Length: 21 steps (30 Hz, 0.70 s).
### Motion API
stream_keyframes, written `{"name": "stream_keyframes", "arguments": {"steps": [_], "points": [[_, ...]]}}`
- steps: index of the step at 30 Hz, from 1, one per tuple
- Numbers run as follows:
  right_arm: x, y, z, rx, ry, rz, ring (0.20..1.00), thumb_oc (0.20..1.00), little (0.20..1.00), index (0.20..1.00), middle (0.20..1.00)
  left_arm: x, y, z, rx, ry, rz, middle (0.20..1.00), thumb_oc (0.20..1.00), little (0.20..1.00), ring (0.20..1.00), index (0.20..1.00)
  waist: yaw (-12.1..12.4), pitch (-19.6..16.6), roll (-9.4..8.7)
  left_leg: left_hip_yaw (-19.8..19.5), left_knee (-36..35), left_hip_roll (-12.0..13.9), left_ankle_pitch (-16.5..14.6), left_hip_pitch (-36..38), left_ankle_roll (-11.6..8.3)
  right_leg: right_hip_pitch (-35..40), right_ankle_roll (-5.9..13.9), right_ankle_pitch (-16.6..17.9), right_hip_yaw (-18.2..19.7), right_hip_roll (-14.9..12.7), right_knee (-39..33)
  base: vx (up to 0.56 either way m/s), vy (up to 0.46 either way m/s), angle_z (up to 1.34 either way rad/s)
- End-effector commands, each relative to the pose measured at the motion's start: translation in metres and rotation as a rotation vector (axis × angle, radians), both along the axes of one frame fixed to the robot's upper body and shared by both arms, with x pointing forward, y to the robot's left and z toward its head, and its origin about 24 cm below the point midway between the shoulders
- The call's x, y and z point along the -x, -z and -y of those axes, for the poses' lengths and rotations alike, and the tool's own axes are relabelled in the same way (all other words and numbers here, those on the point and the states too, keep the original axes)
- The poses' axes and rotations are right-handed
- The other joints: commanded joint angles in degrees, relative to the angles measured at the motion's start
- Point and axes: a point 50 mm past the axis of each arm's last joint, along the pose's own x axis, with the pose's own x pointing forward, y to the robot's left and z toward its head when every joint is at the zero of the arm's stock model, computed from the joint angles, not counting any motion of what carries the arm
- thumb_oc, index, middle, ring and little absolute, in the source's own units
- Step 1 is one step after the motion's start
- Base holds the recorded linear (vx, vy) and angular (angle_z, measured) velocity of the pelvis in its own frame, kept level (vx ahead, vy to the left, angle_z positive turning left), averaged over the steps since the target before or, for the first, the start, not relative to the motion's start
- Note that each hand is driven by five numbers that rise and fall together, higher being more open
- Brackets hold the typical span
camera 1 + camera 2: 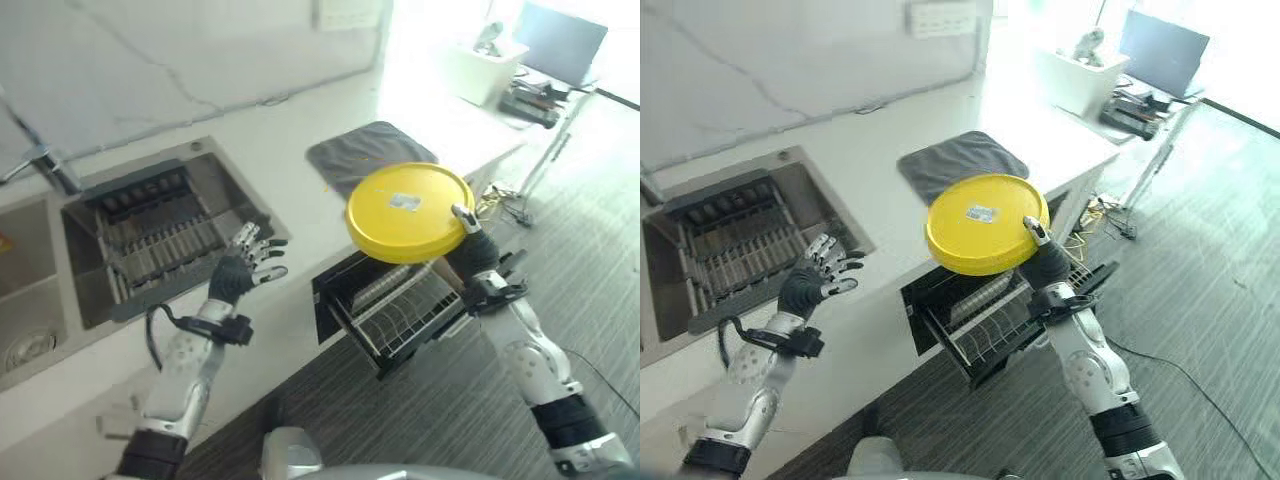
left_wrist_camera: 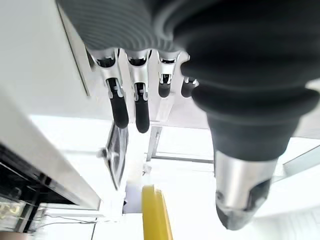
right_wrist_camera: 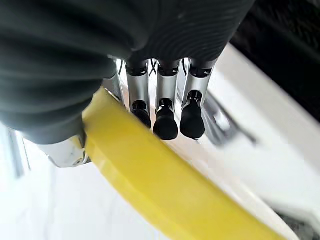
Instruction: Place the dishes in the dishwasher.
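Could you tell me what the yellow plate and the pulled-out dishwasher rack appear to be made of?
The yellow plate, pinched in the right robot hand, looks like plastic or melamine: uniform opaque colour, smooth with a dull sheen. The dishwasher rack looks like thin light-coloured wire, probably coated metal, in an open grid.

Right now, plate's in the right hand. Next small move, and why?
Probably lower the right hand toward the pulled-out dishwasher rack. It pinches the yellow plate at the rim, held above the counter edge, and the rack sits open just below. The left hand hangs open and idle over the counter.
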Motion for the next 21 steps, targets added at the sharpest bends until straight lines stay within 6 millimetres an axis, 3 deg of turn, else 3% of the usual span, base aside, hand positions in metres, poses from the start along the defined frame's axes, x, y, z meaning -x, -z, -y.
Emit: {"name": "stream_keyframes", "arguments": {"steps": [1,2,6,14,21], "points": [[-0.008,-0.053,-0.031,-0.115,-0.071,0.265,0.200,0.200,0.200,0.200,0.200,-0.006,-0.043,-0.005,-0.088,0.049,0.198,1.000,1.000,1.000,1.000,1.000,2.4,-4.0,-3.84,-6.5,-2.8,-5.6,-12.2,0.6,-5.14,1.2,1.89,-0.3,3.9,-5.4,-0.2,0.01,0.017,0.21],[-0.009,-0.054,-0.035,-0.130,-0.085,0.269,0.200,0.200,0.200,0.200,0.200,-0.005,-0.041,-0.008,-0.095,0.044,0.193,1.000,1.000,1.000,1.000,1.000,2.8,-4.5,-3.25,-7.5,-4.7,-5.9,-11.9,2.1,-4.93,1.0,1.81,-0.5,4.6,-5.4,-0.1,0.03,0.037,-0.07],[-0.003,-0.050,-0.038,-0.171,-0.095,0.270,0.200,0.200,0.200,0.200,0.200,-0.009,-0.041,-0.006,-0.096,0.035,0.183,1.000,1.000,1.000,1.000,1.000,2.0,-5.9,-3.04,-4.7,-6.0,-5.9,-12.1,3.6,-4.93,1.7,2.88,-0.1,2.0,-6.6,-0.9,0.03,0.022,-0.27],[0.002,-0.043,-0.019,-0.200,-0.009,0.252,0.200,0.200,0.200,0.200,0.200,-0.003,-0.038,-0.012,-0.104,0.031,0.163,1.000,1.000,1.000,1.000,1.000,2.4,-7.3,-2.69,-3.6,-6.0,-5.4,-12.9,4.7,-4.91,2.0,4.12,0.5,-1.2,-8.6,-0.8,0.01,0.001,-0.03],[-0.002,-0.031,-0.001,-0.205,0.096,0.203,0.200,0.200,0.200,0.200,0.200,-0.002,-0.038,-0.017,-0.102,0.013,0.160,1.000,1.000,1.000,1.000,1.000,2.4,-7.4,-2.87,-3.0,-6.0,-4.3,-12.7,4.9,-5.41,2.1,4.08,0.4,-2.1,-8.7,-0.8,0.00,-0.003,0.00]]}}
